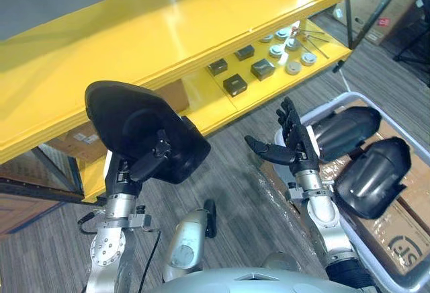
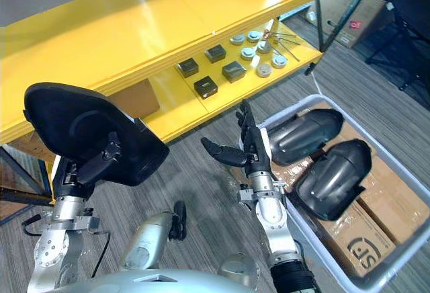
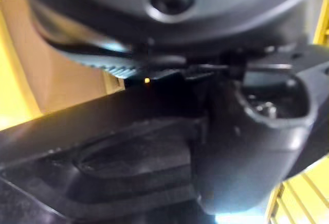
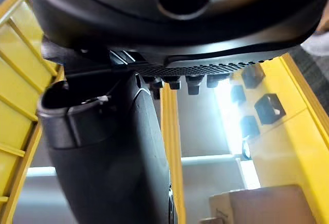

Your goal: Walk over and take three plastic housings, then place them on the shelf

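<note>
Black housing (image 1: 134,121) likely stiff, light, slick: grip rim | left hand (image 1: 149,160) clamped on it | right hand (image 1: 295,146) spread, empty | 2 in bin (image 2: 368,281)

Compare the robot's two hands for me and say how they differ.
The left hand is curled round a black housing; the right hand is open, fingers straight, holding nothing. The left hand is raised in front of the yellow shelf; the right hand hovers beside the grey bin that holds two more housings. Both are dark hands on silver-grey arms.
</note>
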Motion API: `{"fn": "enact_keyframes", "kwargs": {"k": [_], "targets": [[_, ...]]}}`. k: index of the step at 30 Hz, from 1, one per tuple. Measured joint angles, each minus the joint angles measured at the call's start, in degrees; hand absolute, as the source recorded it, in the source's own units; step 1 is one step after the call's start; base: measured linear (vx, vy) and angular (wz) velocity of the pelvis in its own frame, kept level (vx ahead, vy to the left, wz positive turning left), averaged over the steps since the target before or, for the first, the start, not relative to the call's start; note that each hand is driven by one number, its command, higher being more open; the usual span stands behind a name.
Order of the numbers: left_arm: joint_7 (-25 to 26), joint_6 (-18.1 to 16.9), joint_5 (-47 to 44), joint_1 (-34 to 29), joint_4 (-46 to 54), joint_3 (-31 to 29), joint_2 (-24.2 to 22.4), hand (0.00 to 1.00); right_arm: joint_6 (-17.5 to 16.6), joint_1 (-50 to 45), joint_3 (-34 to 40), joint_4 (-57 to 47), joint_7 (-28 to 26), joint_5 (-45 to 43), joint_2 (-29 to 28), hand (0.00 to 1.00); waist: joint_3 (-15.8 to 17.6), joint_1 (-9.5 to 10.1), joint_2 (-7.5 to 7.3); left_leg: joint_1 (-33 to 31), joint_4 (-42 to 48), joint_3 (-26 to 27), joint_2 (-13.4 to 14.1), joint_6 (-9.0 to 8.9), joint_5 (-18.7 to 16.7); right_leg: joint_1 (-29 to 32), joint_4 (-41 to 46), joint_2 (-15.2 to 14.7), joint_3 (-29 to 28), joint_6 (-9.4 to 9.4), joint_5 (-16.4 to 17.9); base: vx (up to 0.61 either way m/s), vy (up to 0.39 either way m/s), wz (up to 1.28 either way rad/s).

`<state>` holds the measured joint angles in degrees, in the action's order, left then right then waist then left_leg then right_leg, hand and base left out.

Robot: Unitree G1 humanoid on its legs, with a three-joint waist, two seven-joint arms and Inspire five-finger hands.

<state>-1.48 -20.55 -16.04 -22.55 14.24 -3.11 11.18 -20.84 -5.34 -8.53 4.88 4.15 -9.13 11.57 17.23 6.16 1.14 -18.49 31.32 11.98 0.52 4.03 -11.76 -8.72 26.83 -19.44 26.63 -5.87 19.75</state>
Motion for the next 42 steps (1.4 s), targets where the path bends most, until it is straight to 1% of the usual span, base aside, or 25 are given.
{"fn": "enact_keyframes", "kwargs": {"k": [1, 2, 3, 4, 5, 6, 8, 9, 11, 13, 14, 17, 18, 19, 20, 21, 22, 23, 24, 27, 31, 34, 36, 38, 42], "targets": [[0.3, 0.1, 0.0, 0.1, 0.0, -0.2, -0.5, 0.00, 0.0, -0.7, -0.2, 0.0, 0.4, 0.3, -0.4, 1.00, -0.2, -0.26, 0.19, 0.4, -1.0, -2.1, -1.6, 0.77, -0.2, 4.7, 9.9, -1.8, -2.7, 6.76, -4.0, 0.22, 0.166, 0.66], [0.5, 0.1, 0.1, 0.4, 0.5, -0.3, -0.5, 0.00, 0.0, -0.7, -0.3, 0.3, 0.5, 0.9, -0.5, 1.00, -0.2, -0.40, 0.11, 1.4, -2.5, -2.7, -2.2, 1.17, 0.1, 7.5, 14.1, -2.3, -4.5, 9.76, -7.5, 0.28, 0.233, 0.72], [0.8, 0.1, 0.1, -0.3, 1.6, -1.0, -0.2, 0.00, 0.0, -0.7, -0.5, 0.5, 0.4, 2.1, -0.7, 1.00, -0.3, -0.76, 0.16, 3.4, -5.6, -4.1, -2.7, 1.53, 0.7, 10.7, 18.9, -2.0, -7.8, 8.48, -10.6, 0.19, 0.166, 0.47], [1.0, 0.1, 0.1, -0.4, 2.2, -1.4, 0.1, 0.00, -0.2, -0.6, -0.5, 0.5, 0.2, 2.1, -0.7, 1.00, -0.3, -0.82, 0.16, 4.5, -6.8, -5.1, -3.0, 1.91, 1.0, 11.6, 19.6, -1.0, -8.7, 7.05, -9.1, 0.33, 0.202, 0.63], [1.3, 0.1, 0.0, 0.0, 2.9, -2.4, 0.0, 0.00, -0.4, -0.3, -0.4, 0.0, 0.3, 2.1, -0.7, 1.00, -0.3, -0.81, 0.15, 6.8, -9.6, -7.0, -3.7, 1.66, 2.0, 12.8, 18.1, 1.5, -9.4, 5.11, -6.5, 0.29, 0.123, 0.73], [1.8, 0.1, -0.1, 0.5, 3.4, -3.1, -0.1, 0.00, -0.6, -0.2, 0.3, -1.4, 0.2, 2.1, -0.7, 1.00, -0.4, -0.85, 0.24, 9.0, -12.3, -9.0, -4.5, 1.35, 2.7, 13.8, 13.8, 3.8, -9.6, 4.75, -5.0, 0.35, 0.137, 0.75], [2.2, 0.1, -0.1, 0.8, 3.7, -3.6, -0.1, 0.00, -1.1, 0.2, 2.3, -3.4, 0.3, 2.0, -0.7, 1.00, -1.5, -0.96, 0.60, 11.6, -15.1, -11.8, -5.9, 1.50, 3.4, 17.2, 7.7, 7.0, -10.6, 4.94, -4.9, 0.32, 0.065, 0.89], [2.1, 0.1, -0.1, 0.7, 3.7, -3.4, -0.3, 0.00, -1.8, 1.1, 3.9, -4.2, 1.1, 2.1, -0.5, 1.00, -1.9, -1.67, 1.10, 13.5, -16.0, -13.8, -6.8, 2.12, 4.0, 19.3, 4.0, 8.8, -12.8, 3.96, -5.5, 0.33, 0.045, 1.06], [1.5, 0.1, -0.1, 0.9, 3.2, -2.8, -0.7, 0.00, -2.7, 1.8, 6.3, -5.9, 3.7, 2.2, 0.0, 1.00, -2.4, -2.13, 1.37, 16.4, -16.0, -17.0, -8.3, 2.11, 4.1, 20.8, -0.1, 9.9, -17.2, 1.98, -6.7, 0.34, -0.008, 1.23], [1.3, 0.1, -0.1, 0.8, 2.8, -2.1, -0.7, 0.00, -3.8, 2.3, 8.4, -8.1, 6.1, 2.2, 0.3, 1.00, -2.9, -2.48, 1.32, 19.3, -15.9, -20.5, -9.4, 1.28, 3.6, 21.8, -2.3, 10.0, -20.5, 0.38, -8.1, 0.34, -0.090, 1.27], [1.1, -0.1, -0.1, 0.7, 2.2, -2.1, -0.7, 0.00, -4.9, 3.1, 9.1, -9.2, 8.0, 2.7, 0.6, 1.00, -4.0, -2.87, 1.08, 20.3, -15.8, -22.3, -9.7, 0.44, 3.1, 22.4, -4.5, 10.1, -21.7, 0.19, -9.7, 0.34, -0.160, 1.21], [1.0, -0.2, -0.1, 0.6, 1.5, -2.9, 0.0, 0.00, -6.7, 6.6, 10.0, -10.3, 10.4, 4.4, 2.4, 1.00, -6.5, -2.96, -1.13, 22.2, -15.7, -23.1, -10.1, -2.95, 0.8, 20.2, -13.3, 10.6, -21.4, 1.46, -24.6, 0.37, -0.204, 0.98], [0.2, -0.4, -0.1, 0.6, 1.3, -3.4, -0.2, 0.00, -7.1, 8.4, 10.3, -10.3, 10.7, 4.4, 3.2, 1.00, -7.7, -2.39, -1.53, 23.1, -15.5, -22.2, -9.3, -3.83, -1.1, 17.5, -16.6, 10.7, -18.3, 2.41, -26.4, 0.34, -0.184, 0.48], [-0.4, -0.5, -0.1, 0.6, 1.3, -3.5, -0.4, 0.00, -7.3, 10.4, 10.5, -10.3, 10.7, 4.4, 4.3, 1.00, -8.2, -1.50, -0.76, 22.8, -14.5, -20.5, -7.5, -5.12, -2.3, 14.9, -21.1, 12.0, -17.1, 2.62, -26.8, 0.32, -0.163, 0.40], [-0.9, -0.6, -0.2, 0.9, 1.3, -3.4, -0.4, 0.00, -7.4, 10.9, 10.8, -10.4, 10.6, 4.5, 4.7, 1.00, -8.2, -1.73, -0.66, 22.7, -14.2, -19.0, -6.7, -5.74, -2.7, 13.4, -23.0, 12.1, -16.1, 2.74, -26.9, 0.26, -0.099, 0.63], [-2.5, -0.6, -0.1, 2.4, 1.2, -2.5, -0.4, 0.00, -7.4, 10.3, 12.7, -11.0, 10.7, 4.4, 5.3, 1.00, -8.7, -2.39, 0.11, 21.8, -13.4, -13.2, -4.0, -6.77, -4.4, 11.2, -25.5, 12.5, -13.1, 2.91, -27.0, 0.18, -0.080, 1.16], [-4.3, -0.6, -0.1, 4.3, 1.1, -1.1, -0.4, 0.00, -7.4, 9.4, 15.1, -11.1, 11.3, 4.4, 5.4, 1.00, -9.2, -3.59, 1.08, 21.6, -15.3, -5.5, -0.5, -6.21, -5.1, 10.4, -25.9, 13.1, -10.5, 3.10, -26.9, 0.14, -0.072, 1.20], [-5.1, -0.6, -0.1, 5.4, 1.0, -0.2, -0.4, 0.00, -7.3, 8.9, 16.3, -11.1, 11.7, 4.4, 5.4, 1.00, -9.3, -3.86, 1.45, 22.3, -17.2, -1.9, 0.3, -5.37, -4.5, 10.3, -25.9, 13.3, -9.6, 3.10, -26.9, 0.09, -0.064, 0.79], [-6.2, -0.6, 0.0, 6.8, 1.0, 0.9, -0.4, 0.00, -6.7, 8.1, 17.5, -11.1, 12.3, 4.5, 5.3, 1.00, -9.3, -3.79, 1.42, 23.5, -19.2, 0.6, 0.2, -4.27, -2.4, 9.7, -26.1, 13.0, -9.1, 3.11, -26.8, 0.06, -0.029, 0.28], [-8.8, -0.6, -0.1, 9.4, 1.1, 2.4, 0.4, 0.00, -5.9, 4.1, 19.2, -14.9, 12.7, 6.7, 5.3, 1.00, -9.4, -5.21, 2.27, 25.5, -19.6, 1.0, -0.3, -4.56, -2.0, 6.8, -27.1, 12.4, -8.0, 3.13, -26.8, 0.03, 0.018, 0.13], [-12.0, -0.5, -1.8, 12.8, 2.8, 3.5, 3.5, 0.00, -5.9, 3.1, 20.9, -19.0, 12.6, 6.6, 5.3, 1.00, -9.6, -6.80, 2.40, 26.1, -20.5, 2.9, -1.3, -4.46, -1.9, 6.7, -28.3, 11.9, -8.5, 2.94, -26.9, -0.02, 0.035, -0.18], [-14.2, 1.0, -1.9, 14.0, 6.8, 5.0, 5.7, 0.00, -5.3, 1.2, 21.6, -20.7, 12.6, 6.5, 5.1, 1.00, -9.6, -8.22, 2.51, 27.0, -21.2, 5.1, -1.6, -4.36, -1.8, 6.7, -29.1, 11.9, -10.3, 2.51, -27.2, -0.03, 0.013, -0.33], [-15.4, 3.4, -2.1, 16.2, 9.1, 6.8, 7.2, 0.00, -4.3, -0.8, 22.2, -21.5, 12.1, 6.5, 3.9, 1.00, -9.7, -9.05, 2.77, 28.1, -21.9, 6.8, -1.6, -4.37, -1.8, 6.7, -29.1, 12.3, -11.9, 2.50, -27.2, -0.02, -0.005, -0.41], [-15.4, 7.3, -3.0, 20.5, 9.7, 8.2, 8.5, 0.00, -2.9, -2.3, 22.9, -21.5, 10.4, 6.4, 3.7, 1.00, -9.6, -10.01, 2.93, 29.0, -22.7, 8.7, -1.7, -4.37, -1.8, 7.0, -29.2, 12.7, -13.5, 2.37, -27.3, -0.04, -0.015, -0.46], [-12.8, 13.6, -6.5, 28.4, 6.3, 9.8, 10.3, 0.00, -1.2, -3.8, 24.1, -21.6, 7.4, 5.4, 3.7, 1.00, -9.6, -12.96, 3.00, 28.9, -23.0, 11.9, -1.7, -4.37, -1.8, 8.3, -30.0, 13.7, -16.8, 1.59, -27.9, -0.06, -0.033, -0.46]]}}
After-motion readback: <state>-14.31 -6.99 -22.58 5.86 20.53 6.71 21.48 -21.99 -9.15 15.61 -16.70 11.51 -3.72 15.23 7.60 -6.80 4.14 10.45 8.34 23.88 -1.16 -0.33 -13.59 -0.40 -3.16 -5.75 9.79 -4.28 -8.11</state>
